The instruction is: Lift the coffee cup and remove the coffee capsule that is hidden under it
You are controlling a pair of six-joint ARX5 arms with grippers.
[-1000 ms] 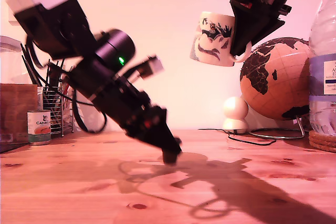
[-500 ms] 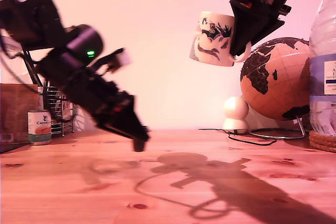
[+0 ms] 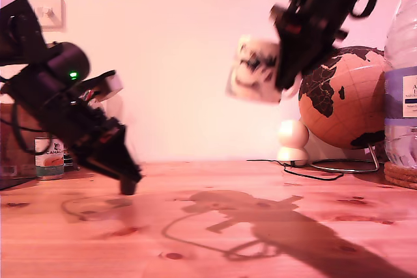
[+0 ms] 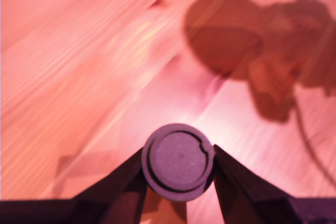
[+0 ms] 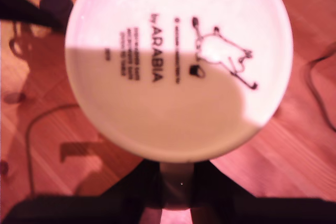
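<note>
Overhead, my second end effector (image 3: 287, 83) holds the coffee cup (image 3: 255, 69) well above the wooden bench (image 3: 260, 239), toward the exterior view's right, in front of a brown globe (image 3: 342, 99). The cup is blurred there, but its white body and dark print show. In the second wrist view its round white base (image 5: 178, 61) fills the picture, with a small drawn figure and the word ARABIA printed on it, and the jaws are clamped on the handle just below that base. Toward the exterior view's left, my first end effector (image 3: 128, 183) hangs low with its tip close to the bench; whether it touches I cannot tell. The first wrist view shows the coffee capsule (image 4: 177, 162) pinched between the two dark jaws, its flat round face toward the camera. A small printed tin can (image 3: 47, 157) stands at the far left of the exterior view, and a water bottle (image 3: 401, 89) at the far right. By my judgement the cup is stiff, fairly heavy and breakable, with a smooth glaze that could slip, so the handle is the sound place to hold it. The capsule looks very light and thin-walled, likely to dent under hard squeezing, so a gentle hold across its sides suits it best.
</note>
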